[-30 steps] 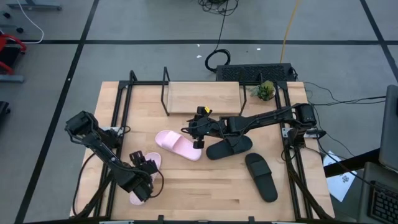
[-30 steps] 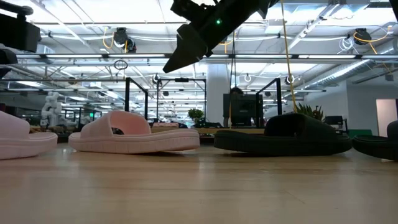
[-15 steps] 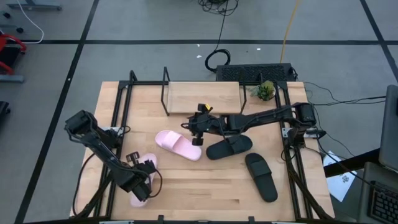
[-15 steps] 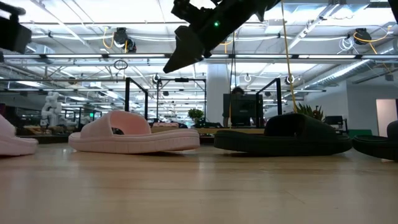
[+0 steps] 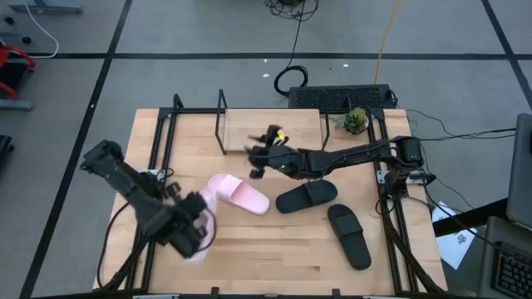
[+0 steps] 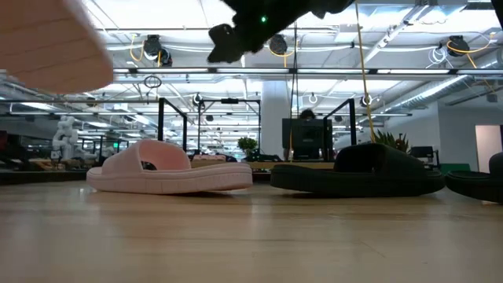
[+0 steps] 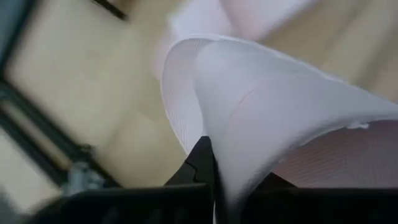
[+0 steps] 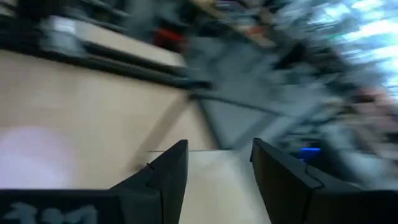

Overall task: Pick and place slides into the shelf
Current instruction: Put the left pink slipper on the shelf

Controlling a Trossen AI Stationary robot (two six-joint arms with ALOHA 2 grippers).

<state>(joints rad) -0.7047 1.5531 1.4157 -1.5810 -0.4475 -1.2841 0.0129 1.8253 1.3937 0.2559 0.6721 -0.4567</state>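
My left gripper [image 5: 193, 228] is shut on a pale pink slide [image 5: 203, 203] and holds it above the table's near left part; in the low view that slide [image 6: 47, 39] hangs high at the left. The other pink slide [image 5: 239, 193] lies sole down mid-table. A black slide [image 5: 306, 198] lies to its right, and another black slide [image 5: 349, 237] lies nearer the front. My right gripper [image 5: 262, 154] hovers open over the front edge of the shelf [image 5: 274, 129], holding nothing. My left gripper holds the pink slide about its middle, at the wide strap [image 7: 230, 155]. One dark finger [image 7: 202, 163] shows at the strap's edge, and the strap hides the other. The fingers come from above, across the slide. The slide is lifted clear of the table.
A small green plant [image 5: 355, 121] stands at the far right beside the shelf. A black keyboard-like box [image 5: 341, 97] sits behind the table. Black metal rails [image 5: 158, 149] run along both table sides. Bare wood lies near the front edge.
My left gripper has shut on the pink slide at the near left and has risen with it; the slide has left the table and now hangs clear. My right gripper, still open, has gone up and toward the far edge, to the shelf.
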